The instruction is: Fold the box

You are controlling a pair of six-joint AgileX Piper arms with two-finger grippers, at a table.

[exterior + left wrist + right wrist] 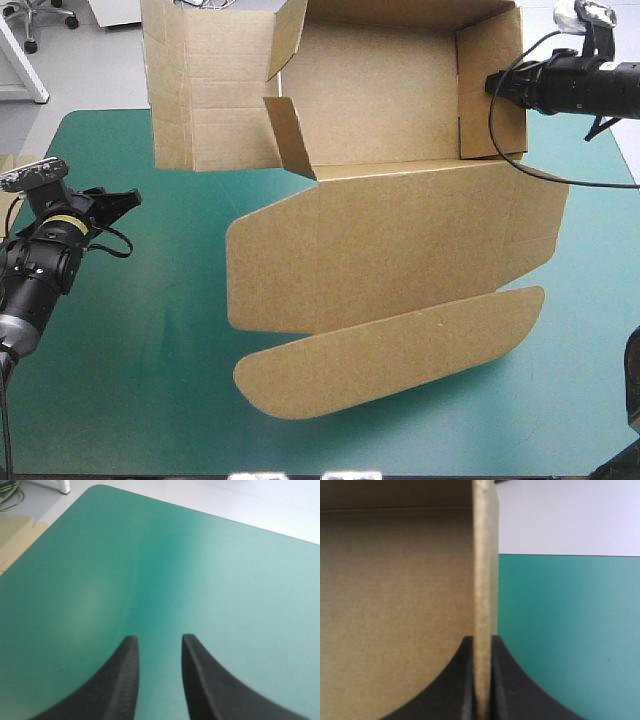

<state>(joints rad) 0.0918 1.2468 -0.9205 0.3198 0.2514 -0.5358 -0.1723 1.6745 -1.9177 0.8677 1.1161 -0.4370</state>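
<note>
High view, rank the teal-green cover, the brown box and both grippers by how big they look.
1. teal-green cover
2. brown box
3. left gripper and right gripper: both small and much alike, and they sit at different depths from the camera, so not ranked.

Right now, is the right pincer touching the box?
Touching. The right wrist view shows the right pincer shut on the box, its wall edge clamped between both fingers, no gap.

No words, numbers or signs can be read anywhere. The box (400, 240) is plain brown board with nothing printed on it. The teal-green cover (150, 330) on the table is plain too.
</note>
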